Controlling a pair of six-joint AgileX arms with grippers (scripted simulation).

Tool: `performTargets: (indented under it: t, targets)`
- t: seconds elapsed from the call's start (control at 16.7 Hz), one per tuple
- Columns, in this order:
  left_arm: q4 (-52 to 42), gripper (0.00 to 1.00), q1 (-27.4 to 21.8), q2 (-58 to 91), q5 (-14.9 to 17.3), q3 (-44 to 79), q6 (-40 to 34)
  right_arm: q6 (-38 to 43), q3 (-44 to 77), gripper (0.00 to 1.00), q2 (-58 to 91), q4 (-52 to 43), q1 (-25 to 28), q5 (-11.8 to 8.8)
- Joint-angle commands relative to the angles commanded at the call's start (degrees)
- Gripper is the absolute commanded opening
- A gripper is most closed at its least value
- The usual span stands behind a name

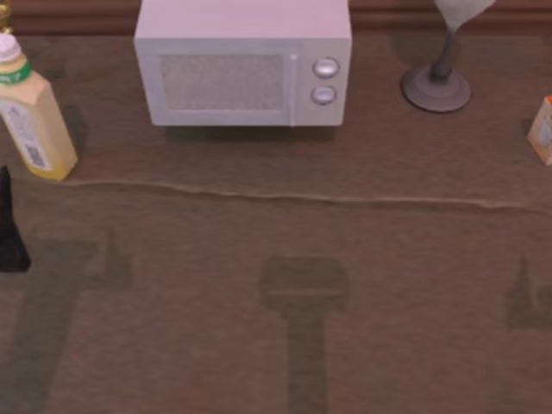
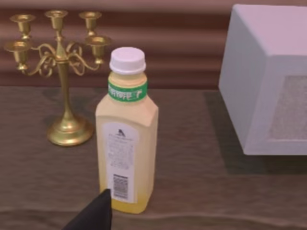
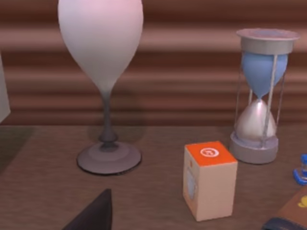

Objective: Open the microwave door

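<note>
Our left gripper (image 1: 10,226) sits at the frame's left edge, jaws' state unclear, microwave door (image 1: 222,84) shut at top.

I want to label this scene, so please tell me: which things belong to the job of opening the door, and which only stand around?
Job: microwave, microwave door.
Standing around: yellow bottle, gold candelabra, goblet lamp, hourglass, orange-topped box.

microwave (image 1: 242,60) at table's back centre — bottle (image 1: 30,108) far left, goblet (image 1: 442,60) to its right
</note>
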Motion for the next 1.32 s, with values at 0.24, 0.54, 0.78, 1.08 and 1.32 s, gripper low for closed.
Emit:
performTargets:
  t: [0.24,0.54,0.78,1.08,1.32]
  targets:
    - [-9.42,1.00,-5.13,15.89,-1.87,20.71,-4.03,0.00,0.00,1.00,0.00,0.00,0.00,0.00]
    - [-21.81,1.00,-12.22,38.39,-4.78,51.44,-11.07,0.00,0.00,1.00,0.00,0.00,0.00,0.00]
    - [-32.27,1.00,-17.85,58.02,-7.54,76.13,-17.33,0.00,0.00,1.00,0.00,0.00,0.00,0.00]
    - [-45.74,1.00,-24.24,82.95,-11.04,102.34,-24.22,0.00,0.00,1.00,0.00,0.00,0.00,0.00]
    - [-55.79,1.00,-28.34,100.98,-13.51,117.43,-28.28,0.00,0.00,1.00,0.00,0.00,0.00,0.00]
